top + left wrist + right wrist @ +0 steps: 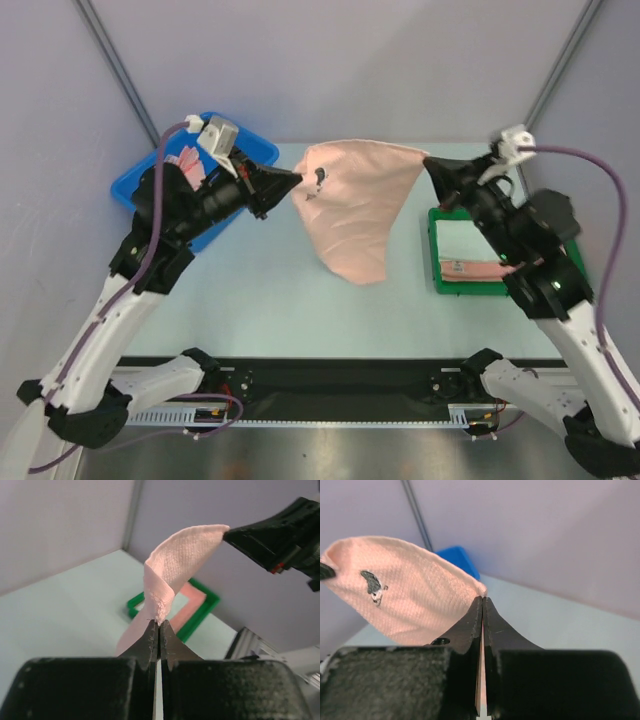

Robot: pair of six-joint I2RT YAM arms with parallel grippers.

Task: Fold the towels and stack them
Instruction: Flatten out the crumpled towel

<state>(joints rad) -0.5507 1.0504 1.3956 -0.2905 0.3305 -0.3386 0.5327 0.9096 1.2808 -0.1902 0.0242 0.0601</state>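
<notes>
A salmon-pink towel point(355, 205) with a small dark mark hangs stretched in the air between both grippers, its lower point drooping toward the table. My left gripper point(298, 180) is shut on its left corner; the pinched corner shows at the tips point(159, 621) in the left wrist view. My right gripper point(428, 163) is shut on the right corner, seen at its tips point(482, 598), with the towel point(405, 597) spreading left. More folded towels point(470, 250), pale mint over salmon, lie in the green tray point(436, 281). Another pink patterned towel point(190, 160) sits in the blue bin point(135, 185).
The blue bin stands at the back left behind the left arm. The green tray point(202, 615) sits at the right beside the right arm. Grey walls and slanted frame poles point(120, 70) enclose the back. The pale table point(260, 300) runs under the hanging towel.
</notes>
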